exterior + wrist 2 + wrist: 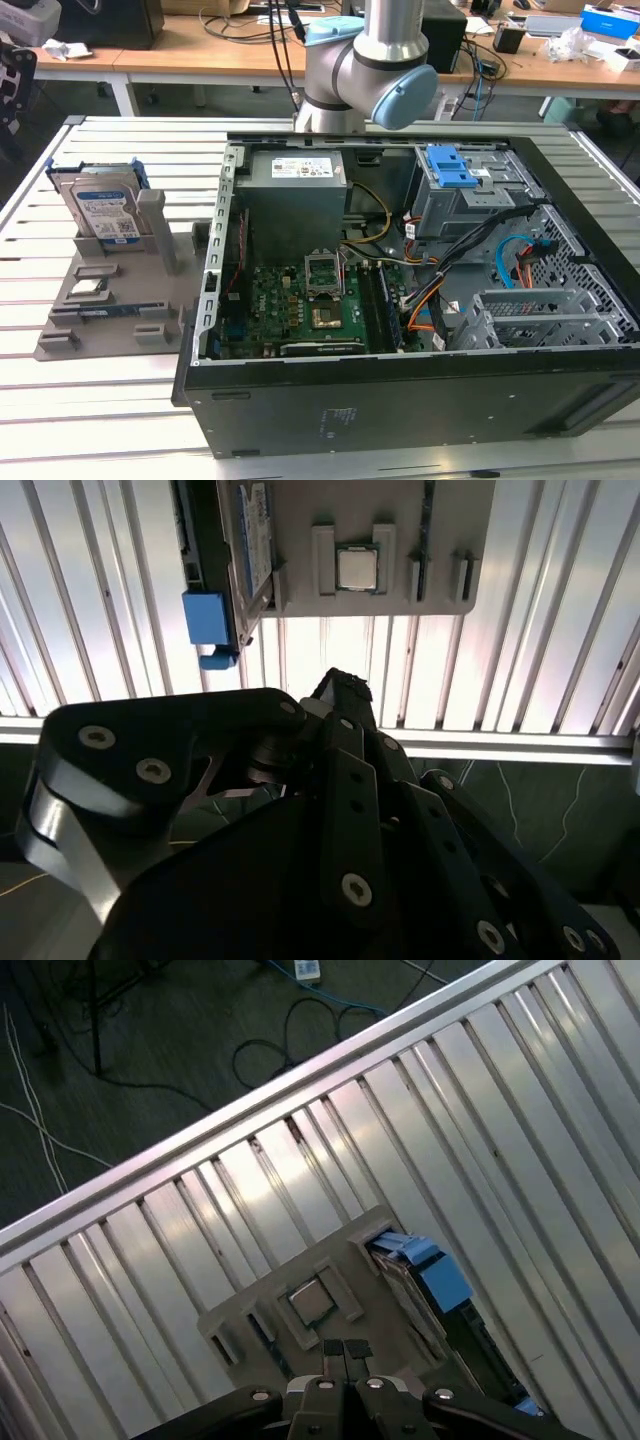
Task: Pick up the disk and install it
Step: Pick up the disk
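On the slatted table (60,420), at the exterior view's left, find the disk (100,212) upright in a grey holder (55,345), alongside a processor chip (312,1300) and a memory stick (105,313) in their own slots. Centre the gripper (345,1352), well apart and with jaws pressed together on nothing, over the disk's top edge; open wide before closing in. Mind the open computer case (400,410) and its blue-latched cage (455,170) nearby.

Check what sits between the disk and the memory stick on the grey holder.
A square processor chip, lying flat in its own slot; the second wrist view shows it between the disk and the memory stick.
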Robot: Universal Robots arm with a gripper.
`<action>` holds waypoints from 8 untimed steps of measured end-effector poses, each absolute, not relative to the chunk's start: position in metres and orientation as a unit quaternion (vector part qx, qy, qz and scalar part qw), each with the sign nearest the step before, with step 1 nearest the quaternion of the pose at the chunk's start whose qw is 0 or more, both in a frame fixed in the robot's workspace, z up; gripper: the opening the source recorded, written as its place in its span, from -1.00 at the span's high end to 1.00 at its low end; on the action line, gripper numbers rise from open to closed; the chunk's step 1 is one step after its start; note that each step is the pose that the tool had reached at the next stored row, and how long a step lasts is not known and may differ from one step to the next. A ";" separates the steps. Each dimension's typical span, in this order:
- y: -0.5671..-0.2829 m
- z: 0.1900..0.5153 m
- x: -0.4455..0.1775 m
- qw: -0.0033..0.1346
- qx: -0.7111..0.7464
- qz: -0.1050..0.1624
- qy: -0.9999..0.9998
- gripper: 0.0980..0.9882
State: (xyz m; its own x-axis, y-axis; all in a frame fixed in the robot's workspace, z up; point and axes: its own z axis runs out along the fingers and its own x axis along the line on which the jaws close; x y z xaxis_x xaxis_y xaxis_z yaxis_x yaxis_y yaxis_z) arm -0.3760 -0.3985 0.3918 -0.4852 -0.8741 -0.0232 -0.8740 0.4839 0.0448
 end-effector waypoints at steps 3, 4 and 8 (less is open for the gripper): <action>-0.398 0.392 -0.376 0.002 0.517 -0.025 -0.856 0.98; -0.398 0.392 -0.376 0.002 0.519 -0.025 -0.855 0.98; -0.398 0.392 -0.376 0.002 0.527 -0.025 -0.849 0.98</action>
